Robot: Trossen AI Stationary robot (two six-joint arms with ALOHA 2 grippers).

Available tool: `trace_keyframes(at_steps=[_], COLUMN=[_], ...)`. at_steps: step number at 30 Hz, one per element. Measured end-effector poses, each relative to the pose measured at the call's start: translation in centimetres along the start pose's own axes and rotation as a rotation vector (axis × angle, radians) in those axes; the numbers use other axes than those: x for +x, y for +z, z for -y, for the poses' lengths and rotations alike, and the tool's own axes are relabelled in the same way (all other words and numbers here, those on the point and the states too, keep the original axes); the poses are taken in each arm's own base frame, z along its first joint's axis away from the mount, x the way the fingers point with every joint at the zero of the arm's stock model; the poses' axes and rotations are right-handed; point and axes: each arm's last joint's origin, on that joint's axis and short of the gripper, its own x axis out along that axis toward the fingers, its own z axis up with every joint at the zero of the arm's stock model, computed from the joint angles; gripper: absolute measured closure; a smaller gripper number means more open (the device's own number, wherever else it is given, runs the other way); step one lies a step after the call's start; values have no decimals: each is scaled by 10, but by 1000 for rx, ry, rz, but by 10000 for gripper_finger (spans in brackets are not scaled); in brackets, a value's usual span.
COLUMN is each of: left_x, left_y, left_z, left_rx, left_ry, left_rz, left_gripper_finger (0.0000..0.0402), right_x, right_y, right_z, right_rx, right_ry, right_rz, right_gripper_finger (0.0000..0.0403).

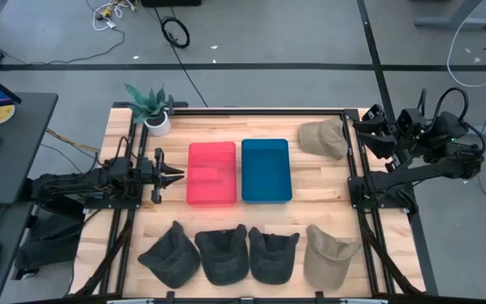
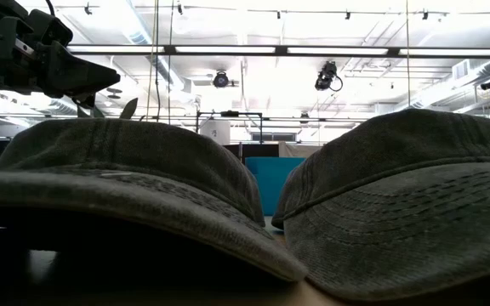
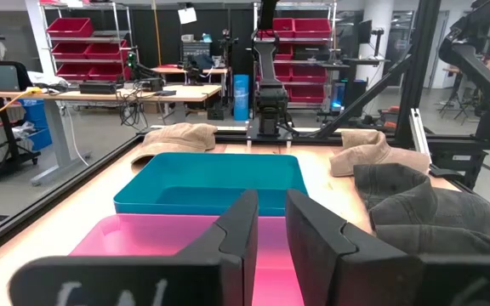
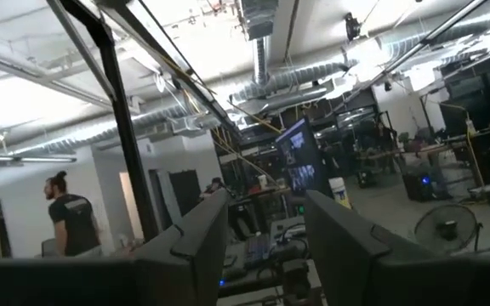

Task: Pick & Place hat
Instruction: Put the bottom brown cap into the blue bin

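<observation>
Several hats lie crown up on the table. A tan hat [image 1: 323,137] [image 3: 177,136] sits near the far right corner. Along the near edge lie three dark hats [image 1: 171,253] [image 1: 222,253] [image 1: 272,256] and another tan hat [image 1: 332,257] [image 3: 373,153]. Two dark hats [image 2: 117,161] [image 2: 415,187] fill the low view. My left gripper [image 1: 178,175] [image 3: 266,217] hovers open, with a narrow gap, at the pink bin's left edge. My right gripper [image 1: 363,128] [image 4: 266,221] is open and raised at the table's right edge, beside the far tan hat.
A pink bin [image 1: 211,173] [image 3: 143,242] and a blue bin [image 1: 266,171] [image 3: 211,178] stand side by side mid-table. A potted plant [image 1: 150,110] is at the far left corner. Black frame rails [image 1: 353,169] border the table. A person [image 4: 71,221] stands in the room beyond.
</observation>
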Motion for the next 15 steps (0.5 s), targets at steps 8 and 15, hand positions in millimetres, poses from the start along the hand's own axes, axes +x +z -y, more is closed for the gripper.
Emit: trace_keyframes(at_steps=[8, 15], left_x=[0, 0], left_y=[0, 0], left_z=[0, 0], left_rx=[0, 0], left_ry=[0, 0], left_rz=[0, 0], left_gripper_finger=[335, 335], right_x=[-4, 7], right_y=[18, 11], right_z=[-5, -5], right_rx=[-15, 24], right_ry=[-37, -73], right_rz=[-276, -518], right_gripper_finger=[243, 243])
